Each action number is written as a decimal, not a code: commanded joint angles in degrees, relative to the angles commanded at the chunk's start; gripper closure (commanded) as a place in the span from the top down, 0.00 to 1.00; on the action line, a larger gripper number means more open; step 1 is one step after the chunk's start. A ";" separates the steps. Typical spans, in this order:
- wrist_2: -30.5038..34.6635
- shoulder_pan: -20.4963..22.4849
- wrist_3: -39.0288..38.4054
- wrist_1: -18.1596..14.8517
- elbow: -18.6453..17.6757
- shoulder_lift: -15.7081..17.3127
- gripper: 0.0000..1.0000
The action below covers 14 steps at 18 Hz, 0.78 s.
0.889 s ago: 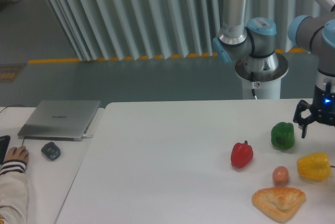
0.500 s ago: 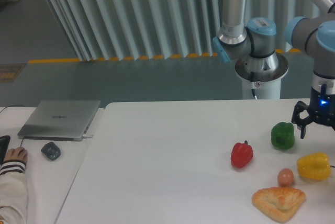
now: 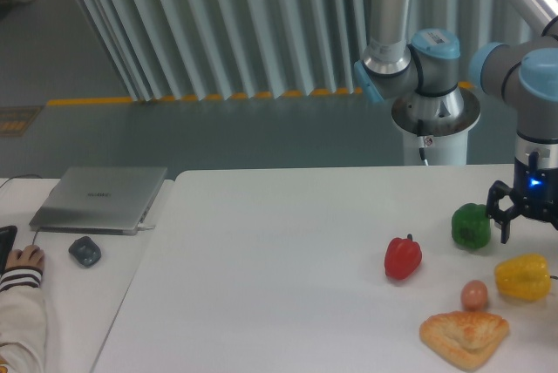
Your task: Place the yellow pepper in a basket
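- Three bell peppers sit toward the right end of a white table (image 3: 288, 242), seen from a fixed camera looking across it.
- The yellow pepper (image 3: 522, 276) rests on the table at about four o'clock from the table's centre, close to the right edge of the view. Nothing is touching it.
- A green pepper (image 3: 471, 226) lies at about eleven o'clock from the yellow one, and a red pepper (image 3: 403, 256) lies at nine o'clock, well apart from it.
- A small brownish egg (image 3: 473, 294) sits just beside the yellow pepper at about eight o'clock, and a golden pastry (image 3: 464, 335) lies below the egg, at the picture's bottom edge.
- The black gripper (image 3: 523, 216) hangs above the table at twelve o'clock from the yellow pepper, just right of the green pepper. Its fingers point down and appear spread, holding nothing; its right side is cut off by the frame.
- A closed silver laptop (image 3: 100, 199) and a dark mouse (image 3: 85, 251) rest on a side surface at nine o'clock, with a person's hand (image 3: 26, 257) at the far left edge.
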 joint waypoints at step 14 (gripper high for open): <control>12.42 -5.52 0.35 1.14 -0.09 -2.45 1.00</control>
